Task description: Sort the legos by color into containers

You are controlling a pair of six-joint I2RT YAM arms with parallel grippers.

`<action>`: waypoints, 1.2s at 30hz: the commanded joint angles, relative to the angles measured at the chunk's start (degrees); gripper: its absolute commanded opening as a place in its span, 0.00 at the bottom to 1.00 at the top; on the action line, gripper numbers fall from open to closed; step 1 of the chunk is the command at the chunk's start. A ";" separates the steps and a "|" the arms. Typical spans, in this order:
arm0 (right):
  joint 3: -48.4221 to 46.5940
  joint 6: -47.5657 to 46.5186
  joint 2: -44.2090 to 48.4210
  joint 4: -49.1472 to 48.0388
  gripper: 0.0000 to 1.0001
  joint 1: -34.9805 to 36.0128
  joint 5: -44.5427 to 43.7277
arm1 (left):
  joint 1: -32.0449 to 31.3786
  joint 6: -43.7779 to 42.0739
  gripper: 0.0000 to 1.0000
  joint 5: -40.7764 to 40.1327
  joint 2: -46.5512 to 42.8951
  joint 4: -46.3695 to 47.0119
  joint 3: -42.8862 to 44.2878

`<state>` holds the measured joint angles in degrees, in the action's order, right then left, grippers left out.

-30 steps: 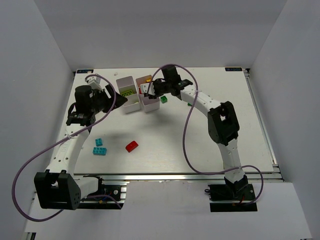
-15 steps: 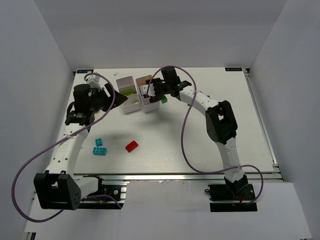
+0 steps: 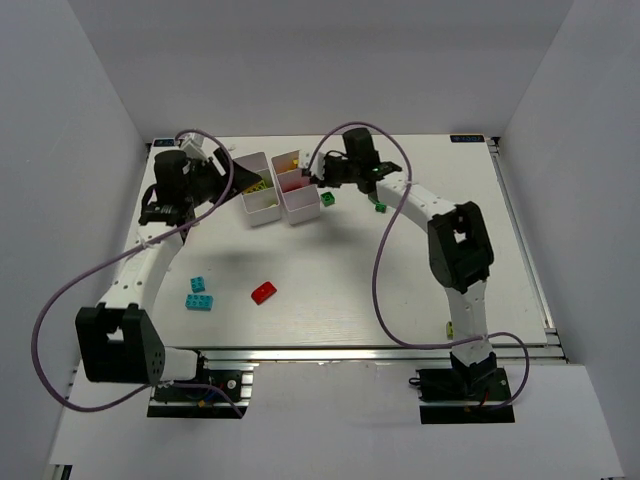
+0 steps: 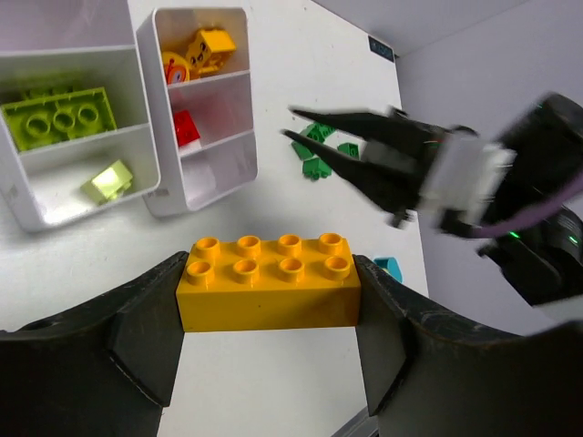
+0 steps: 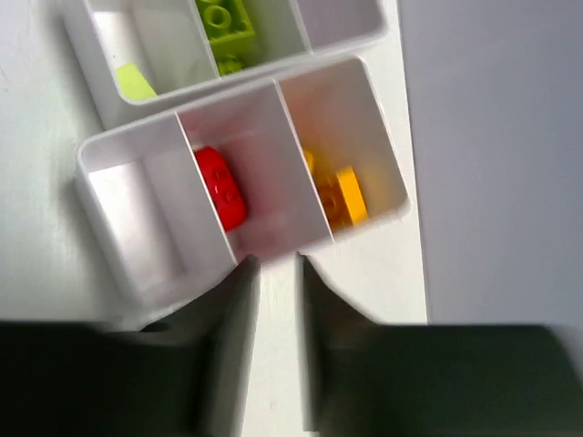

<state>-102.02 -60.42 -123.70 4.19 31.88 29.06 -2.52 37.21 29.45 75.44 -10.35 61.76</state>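
Gripping left claw: clenched on an orange lego, a two-by-four brick held by its short ends, studs up, raised off the table at about 10 o'clock in the top view.
Cyan legos: two bricks, one just behind the other, lying on the table at about 8 o'clock, well apart from both trays.
Left tray: at about 11 o'clock, touching or nearly touching the right tray along one long side. Its middle compartment holds a lime green brick; the near compartment holds a small pale lime piece.
Red lego, loose: on the table at about 7 o'clock, to the right of the cyan pair.
Right tray: just right of the left tray, near 12 o'clock. Its far compartment holds yellow pieces; the middle one holds a red brick.
Right claw: closing, fingers nearly together with nothing between them, tips just beside the right tray's long outer side, at that tray's 3 o'clock. The wrist view is blurred.
Dark green legos: one on the table just right of the right tray, under the right arm; another farther right, toward 1 o'clock.
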 commanded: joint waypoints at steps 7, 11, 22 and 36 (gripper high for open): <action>13.41 25.87 19.19 -4.27 0.00 -10.69 10.93 | -8.28 -6.26 0.18 -9.92 19.11 -6.50 21.63; 18.34 29.92 24.11 -4.27 0.01 -13.76 14.00 | -11.62 -10.13 0.18 -18.27 27.20 -10.65 31.04; 25.72 33.35 29.74 -2.34 0.04 -18.25 17.17 | -15.58 -13.04 0.18 -36.03 40.39 -13.55 46.25; 27.05 35.55 30.89 -3.48 0.06 -20.01 18.14 | -17.69 -11.99 0.25 -38.85 46.02 -16.81 51.89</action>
<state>-75.20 -25.96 -95.09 2.68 12.34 45.63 -19.62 25.08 -7.94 122.37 -26.35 111.20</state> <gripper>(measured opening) 0.056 0.750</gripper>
